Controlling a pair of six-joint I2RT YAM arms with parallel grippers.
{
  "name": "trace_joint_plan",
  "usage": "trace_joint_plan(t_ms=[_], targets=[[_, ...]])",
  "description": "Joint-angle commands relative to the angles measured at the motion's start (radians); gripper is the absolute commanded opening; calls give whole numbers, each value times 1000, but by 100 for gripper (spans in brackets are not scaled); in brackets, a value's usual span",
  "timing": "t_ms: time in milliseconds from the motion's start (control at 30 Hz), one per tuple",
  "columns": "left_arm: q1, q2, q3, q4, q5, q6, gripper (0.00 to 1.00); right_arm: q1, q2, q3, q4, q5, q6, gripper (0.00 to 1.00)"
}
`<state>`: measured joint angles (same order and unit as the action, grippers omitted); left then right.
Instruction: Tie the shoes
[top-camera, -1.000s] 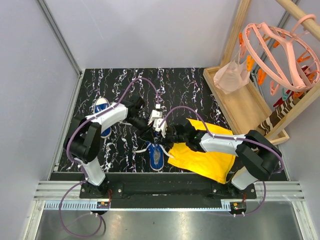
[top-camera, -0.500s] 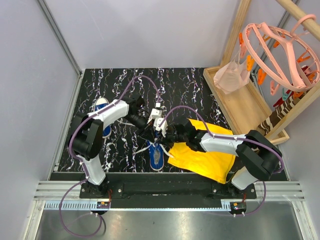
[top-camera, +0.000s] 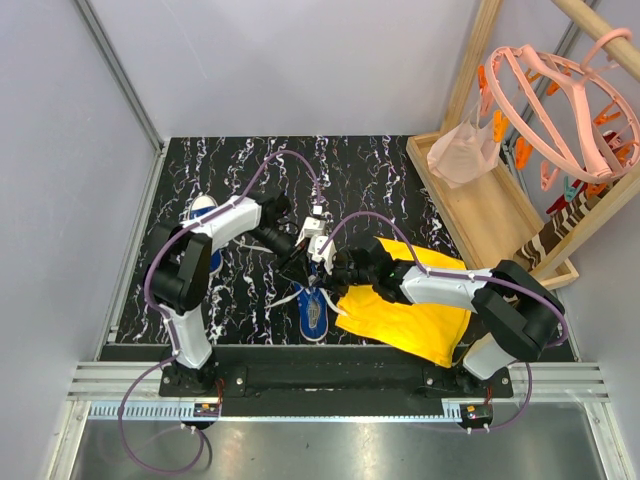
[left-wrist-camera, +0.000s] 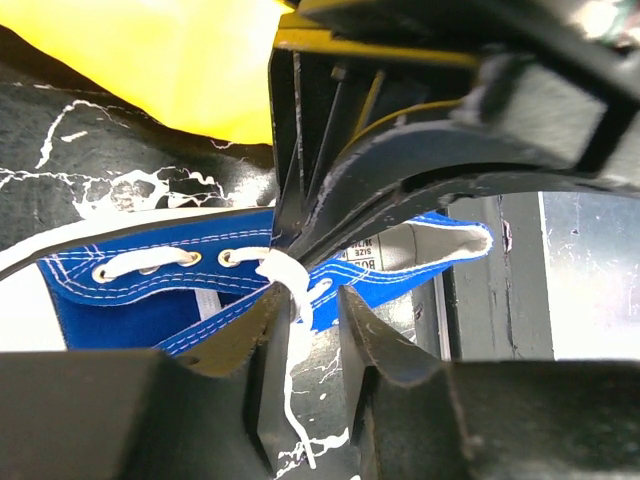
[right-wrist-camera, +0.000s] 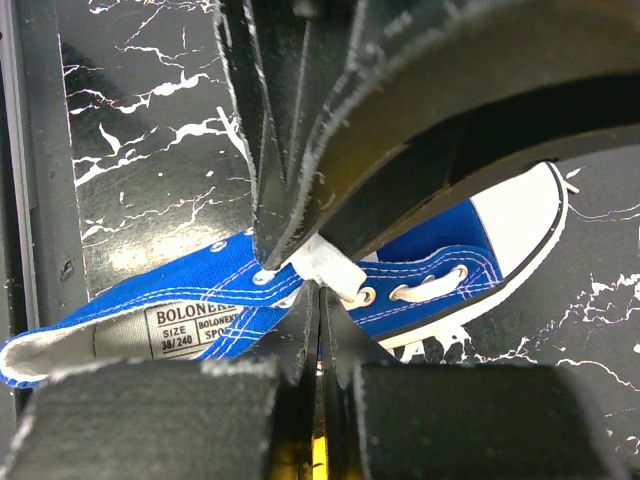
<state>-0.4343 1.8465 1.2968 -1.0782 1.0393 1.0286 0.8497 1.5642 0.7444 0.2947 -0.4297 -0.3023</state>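
One blue shoe (top-camera: 312, 314) lies toe toward the back on the black marbled table, just below both grippers. Up close it shows in the left wrist view (left-wrist-camera: 140, 305) and the right wrist view (right-wrist-camera: 180, 285). My right gripper (top-camera: 329, 268) (right-wrist-camera: 320, 292) is shut on its white lace (right-wrist-camera: 330, 262) at the top eyelets. My left gripper (top-camera: 303, 262) (left-wrist-camera: 310, 300) faces it with jaws apart, and the lace (left-wrist-camera: 288, 278) hangs down between them along one finger. The other shoe (top-camera: 204, 210) sits at the left, half hidden behind my left arm.
A yellow cloth (top-camera: 410, 322) lies right of the shoe under my right arm and shows again (left-wrist-camera: 190, 60) in the left wrist view. A wooden rack (top-camera: 490, 215) with a pink peg hanger (top-camera: 560, 110) stands at the right. Walls close off the back and left.
My left forearm has swung slightly toward the right. Both grippers have stayed together over the near shoe, and the right arm has barely moved.
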Motion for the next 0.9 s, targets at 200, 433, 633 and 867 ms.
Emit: trace_joint_plan(t_ms=[200,433,633,867], targets=[[2,31,59,-26,53,30,20,-8,-23,6,37,6,-4,0],[2,11,33,-40,21,70,15,-8,-21,16,37,12,8,0],[0,-24,-1,38,-13,28,23,-6,-16,29,43,16,26,0],[-3,-36,-11,70,-31,4,14,-8,-16,29,47,16,29,0]])
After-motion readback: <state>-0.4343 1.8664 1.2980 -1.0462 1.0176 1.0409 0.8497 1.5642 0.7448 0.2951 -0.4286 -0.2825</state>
